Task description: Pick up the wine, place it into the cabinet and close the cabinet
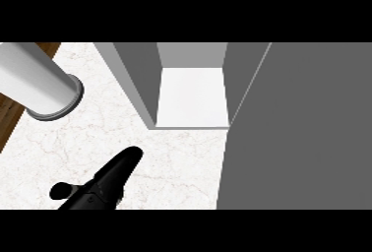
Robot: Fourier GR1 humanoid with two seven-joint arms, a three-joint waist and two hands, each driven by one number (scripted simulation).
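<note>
The cabinet [134, 83] stands open at the top middle, and inside it I see its white floor [193, 96] and grey back wall. Its grey door [305, 128] is swung out and fills the right side of the view. A tall whitish cylinder with a grey rim [44, 83], the only bottle-like thing, stands on the counter at the upper left, apart from the cabinet. My left hand [109, 182] shows at the lower left, open, fingers straight and pointing toward the cabinet, thumb out to the left, holding nothing. My right hand does not show.
The white marble counter [174, 157] runs from the cabinet's front to the lower edge. A brown wooden strip [9, 123] borders it at the far left. The open door covers the counter's right part.
</note>
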